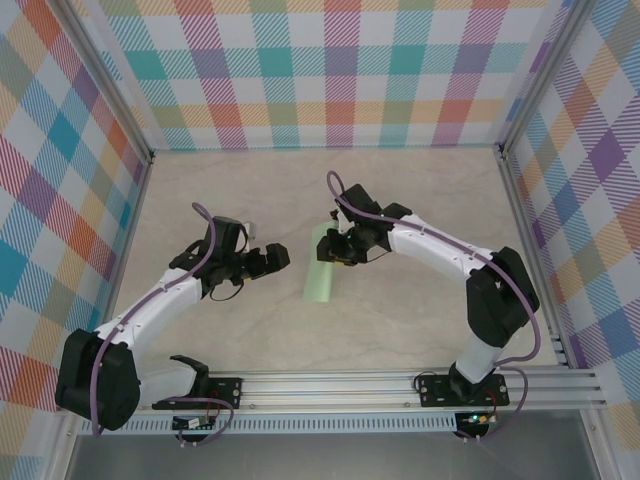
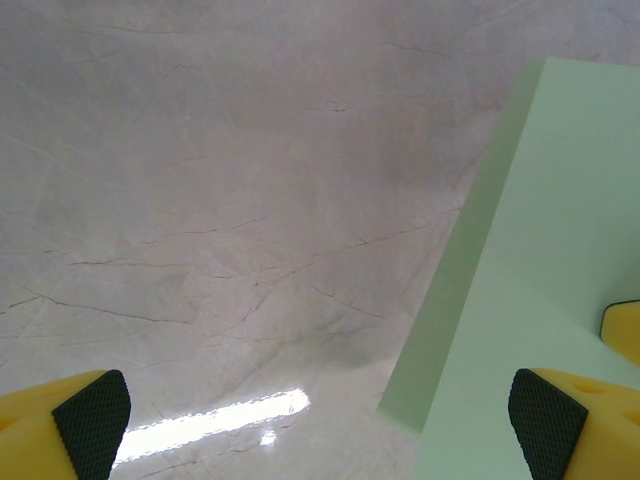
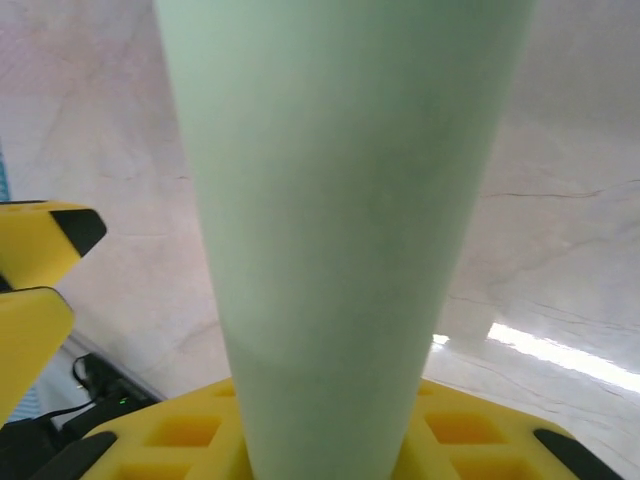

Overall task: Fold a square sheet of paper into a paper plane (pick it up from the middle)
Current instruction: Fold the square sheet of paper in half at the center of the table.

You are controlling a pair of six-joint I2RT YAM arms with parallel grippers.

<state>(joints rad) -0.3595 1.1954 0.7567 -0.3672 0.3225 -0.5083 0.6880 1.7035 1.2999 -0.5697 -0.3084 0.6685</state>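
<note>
Our right gripper (image 1: 338, 247) stands with its jaws partly closed around the middle of the paper (image 1: 320, 268). To us it looks like a grip, with the narrow folded strip running out from between its fingers toward the near side. Our left gripper (image 2: 318, 430) is wide open and holds nothing. It hovers just left of the strip, both fingers over bare table (image 1: 430, 200). The paper sits near the middle of the table, between the two grippers, its long axis running near to far.

We judge the step in hand to be a further fold along that strip. To do it well, we hold the right grip firm and level so the strip does not twist. We bring the left jaws square to the edge and close only once the edge sits fully between the pads. A skewed bite would spoil the centre line.
</note>
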